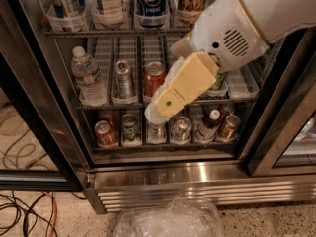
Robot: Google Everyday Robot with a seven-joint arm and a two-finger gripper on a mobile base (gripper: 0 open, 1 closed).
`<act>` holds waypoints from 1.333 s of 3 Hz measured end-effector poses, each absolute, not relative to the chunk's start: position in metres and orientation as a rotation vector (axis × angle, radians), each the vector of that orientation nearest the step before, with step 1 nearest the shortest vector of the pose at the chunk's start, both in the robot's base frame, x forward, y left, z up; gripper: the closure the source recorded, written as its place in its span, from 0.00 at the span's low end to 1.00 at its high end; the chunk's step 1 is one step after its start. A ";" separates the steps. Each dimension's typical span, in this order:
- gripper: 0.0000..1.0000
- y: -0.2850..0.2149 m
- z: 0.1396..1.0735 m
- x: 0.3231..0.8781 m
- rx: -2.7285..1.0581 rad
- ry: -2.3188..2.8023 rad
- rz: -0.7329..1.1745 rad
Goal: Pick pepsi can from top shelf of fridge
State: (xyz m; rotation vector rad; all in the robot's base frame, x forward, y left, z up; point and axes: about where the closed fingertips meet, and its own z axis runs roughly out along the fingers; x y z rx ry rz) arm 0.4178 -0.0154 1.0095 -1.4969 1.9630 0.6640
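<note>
A speckled floor is running along the foot of the scene. Loose cables [19,211] are lying far below and left of the pepsi can, and a crumpled clear plastic bag [168,220] is lying far below it. The fridge [197,179] is standing with its door apparently open, its ribbed steel base showing beneath the racks.

The pepsi can [151,3] is standing upright on the top shelf [113,32], in a clear-fronted lane near the middle of the row. Its upper end is running out of view. Other drinks are crowding it on both sides.

The claw [157,113] is hanging well below the pepsi can, in front of the lower racks, on a white arm [232,38] reaching in from the can's right. It is not touching the can. Whether it is released or clenched cannot be told here.

One rack below the pepsi can, a water bottle [85,78], a silver can [123,78] and a red can [154,75] are sitting in white ribbed lanes.

Judgement: the approach is not yet made, and the claw is needing to rise to the can's level. The can is likely thin-walled and stiff, fairly heavy if full, and smooth, possibly slick with chill. The best hold is looking like the mid-body, above the clear lane front, squeezing across the width firmly without denting. Close neighbours are leaving little side room, and the lane front is likely calling for a lift before withdrawal.
</note>
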 end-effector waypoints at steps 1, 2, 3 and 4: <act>0.00 0.000 1.012 0.433 -1.390 1.883 0.744; 0.00 0.015 1.002 0.431 -1.166 1.861 0.861; 0.00 0.037 0.981 0.410 -0.928 1.891 0.931; 0.00 0.065 0.959 0.397 -0.705 1.932 0.959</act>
